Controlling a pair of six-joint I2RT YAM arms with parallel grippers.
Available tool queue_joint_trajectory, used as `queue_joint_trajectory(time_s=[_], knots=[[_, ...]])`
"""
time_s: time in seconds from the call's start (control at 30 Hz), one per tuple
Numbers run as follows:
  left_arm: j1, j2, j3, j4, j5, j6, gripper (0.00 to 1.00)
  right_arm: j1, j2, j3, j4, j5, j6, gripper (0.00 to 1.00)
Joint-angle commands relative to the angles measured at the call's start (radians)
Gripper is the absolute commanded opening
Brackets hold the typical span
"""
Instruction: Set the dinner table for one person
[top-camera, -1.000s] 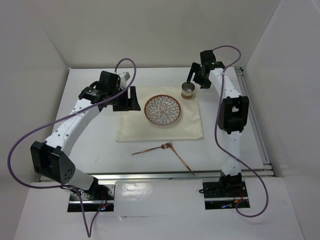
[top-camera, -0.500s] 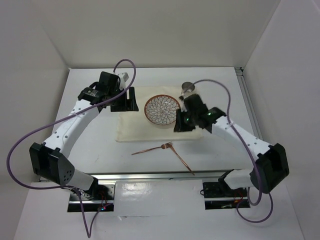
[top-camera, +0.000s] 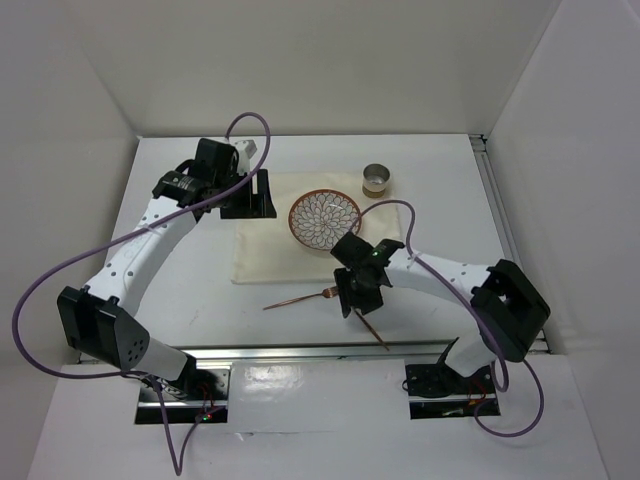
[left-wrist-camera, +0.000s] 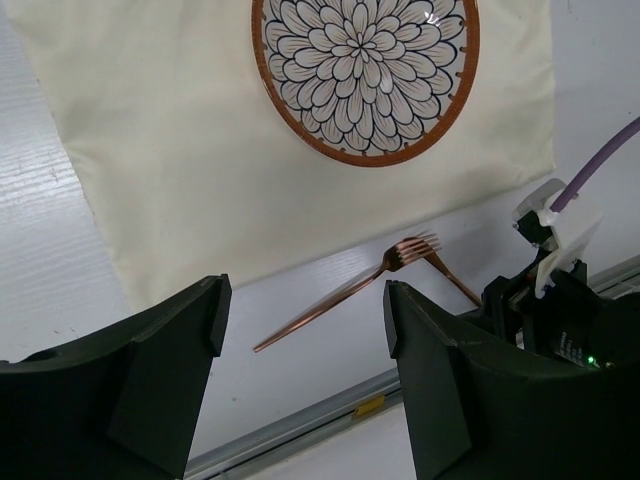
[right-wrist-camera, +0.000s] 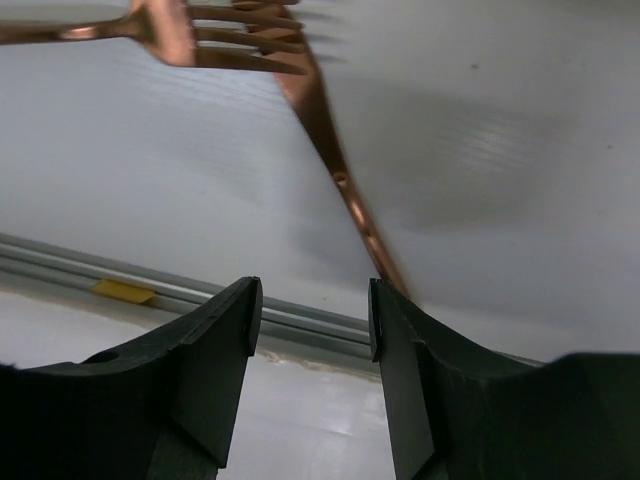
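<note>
I read the right gripper (right-wrist-camera: 312, 300) spread and empty, low over the dinner table (right-wrist-camera: 500, 100) by the fork (right-wrist-camera: 190, 35). The left gripper (left-wrist-camera: 303, 300) hangs spread and empty over the cloth (left-wrist-camera: 200, 150).

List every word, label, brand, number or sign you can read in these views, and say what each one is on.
No text can be read in any view.
Plate: only a petal pattern, no lettering.
Cup: no label visible.
Yellow tag on the metal rail: too blurred to show any print.
</note>
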Motion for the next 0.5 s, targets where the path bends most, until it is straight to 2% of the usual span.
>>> queue_joint_trajectory(time_s=[0.0, 0.27, 0.33, 0.47], knots=[[0.003, -0.018, -0.008, 0.005, 0.021, 0.011, 0.80, 0.005, 0.030, -0.013, -0.060, 0.085, 0.052, 0.58], [0.013, 0.005, -0.007, 0.005, 0.002, 0.021, 0.80, 0.005, 0.069, -0.103, 0.006, 0.076, 0.087, 0.56], [0.013, 0.014, 0.002, 0.005, 0.013, 0.021, 0.80, 0.005, 0.083, -0.115, 0.015, 0.076, 0.096, 0.52], [0.013, 0.032, 0.012, 0.005, 0.004, 0.021, 0.81, 0.005, 0.073, -0.152, 0.047, 0.076, 0.109, 0.34]])
